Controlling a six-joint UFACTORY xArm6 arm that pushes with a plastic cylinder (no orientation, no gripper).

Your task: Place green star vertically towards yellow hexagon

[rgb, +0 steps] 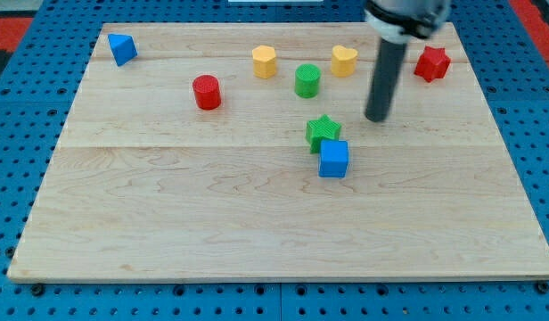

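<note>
1. Camera view, layout: the green star (323,132) lay near the middle of the desk (212,223), touching the blue cube (333,159) just below it and to the view's right. Two yellow blocks sat toward the view's top: one (265,61) at left looked like the yellow hexagon, though its shape was hard to confirm; the other (344,60) looked heart-like. A green cylinder (307,80) stood between them, slightly lower.

2. End effector: there was none with jaws, only a dark rod, so apart or together did not apply. My tip (377,117) rested on the desk just to the view's right of the star and a little above it, apart from it.

3. Step in hand: by my judgement, this was the approach; the star had not yet been lined up with the hexagon and sat well apart from it.

4. Next move: the tip probably needed to get to the star's lower right, where the cube crowded it, then push up and leftward. The green cylinder stood close to that path and could be knocked.

5. Other blocks: a red cylinder (206,92) at left, a red star (431,63) at upper right, a blue triangular block (122,48) in the upper left corner.

6. Surface and room: the desk was a pale wooden board on a blue perforated base (16,134); nothing else of the room was clear.
</note>
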